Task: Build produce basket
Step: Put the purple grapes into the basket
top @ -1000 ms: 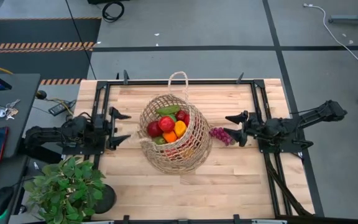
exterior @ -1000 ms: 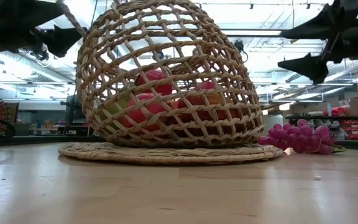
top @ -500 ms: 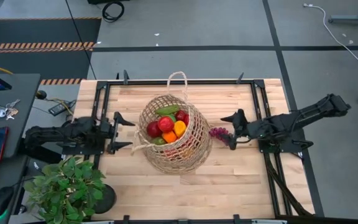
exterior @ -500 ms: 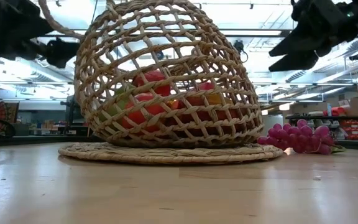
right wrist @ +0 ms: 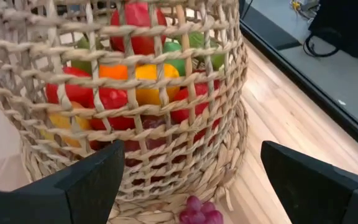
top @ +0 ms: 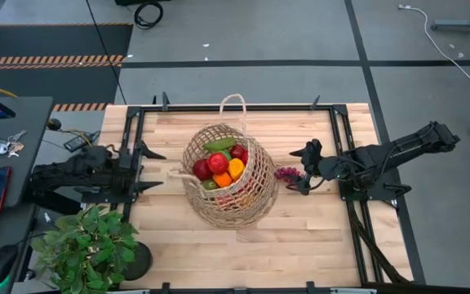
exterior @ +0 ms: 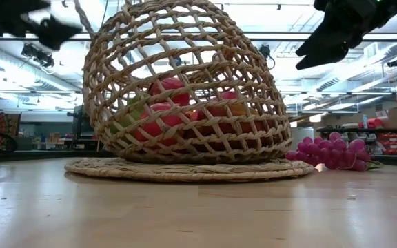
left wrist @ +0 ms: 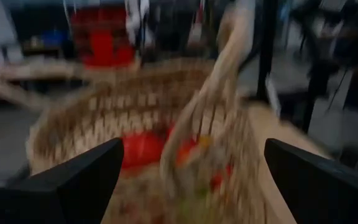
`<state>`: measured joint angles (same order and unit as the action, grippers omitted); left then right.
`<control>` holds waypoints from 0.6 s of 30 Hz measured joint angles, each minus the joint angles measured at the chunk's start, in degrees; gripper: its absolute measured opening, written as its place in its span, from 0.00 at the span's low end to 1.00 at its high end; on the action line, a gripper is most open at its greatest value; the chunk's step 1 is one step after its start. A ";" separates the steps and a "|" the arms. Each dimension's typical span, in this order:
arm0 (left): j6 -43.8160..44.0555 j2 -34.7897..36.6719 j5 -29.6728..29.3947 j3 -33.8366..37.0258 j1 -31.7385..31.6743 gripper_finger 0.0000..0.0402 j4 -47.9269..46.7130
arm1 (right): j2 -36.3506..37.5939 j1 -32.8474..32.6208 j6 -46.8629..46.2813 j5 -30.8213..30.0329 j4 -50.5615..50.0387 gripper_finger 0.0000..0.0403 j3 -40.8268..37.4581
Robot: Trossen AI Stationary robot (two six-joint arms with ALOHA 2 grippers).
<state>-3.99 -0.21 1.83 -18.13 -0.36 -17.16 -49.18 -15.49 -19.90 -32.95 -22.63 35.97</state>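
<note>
Right hand (top: 300, 170), open, hovers over knobbly purple grapes (top: 287, 175) beside the bulging open-weave wicker basket (top: 243, 196) of glossy round produce (top: 219, 163); left hand (top: 148, 169) open, opposite.

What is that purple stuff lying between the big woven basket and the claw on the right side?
A bunch of purple grapes, lying on the table outside the basket. The high view shows it between the basket's side and the right tool, which is open just above it.
</note>
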 joint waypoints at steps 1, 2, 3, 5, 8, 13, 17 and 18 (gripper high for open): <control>0.12 -0.04 -0.68 -0.17 0.00 0.99 -2.31 | 0.16 -0.02 -0.07 0.04 -0.04 0.94 0.04; 0.81 -0.06 -1.14 0.19 -0.02 0.99 -2.75 | 0.23 -0.11 -0.48 0.23 -0.01 0.94 0.06; 1.65 -0.09 -1.15 0.70 0.01 0.99 -1.99 | 0.21 -0.16 -1.24 0.64 -0.10 0.94 0.06; 3.87 -0.09 -1.17 2.18 0.22 0.99 -0.46 | -0.13 -0.17 -2.82 1.42 -0.44 0.94 0.06; 8.09 -0.17 -1.14 6.49 0.26 0.99 2.03 | -1.34 -0.17 -4.40 1.55 -1.21 0.94 0.06; 12.66 -0.16 -1.12 12.92 0.24 0.99 4.88 | -3.13 -0.17 -4.52 1.66 -0.17 0.94 0.06; 13.85 -1.22 0.71 13.53 0.34 0.99 6.73 | -3.76 -0.17 -4.58 1.66 1.37 0.94 0.06; 13.86 -1.37 1.46 13.53 0.42 0.99 6.63 | -3.77 -0.17 -4.59 1.70 1.17 0.94 0.06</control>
<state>9.87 -1.58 3.29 -4.60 0.05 -10.52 -52.95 -15.66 -24.49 -31.25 -21.46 36.03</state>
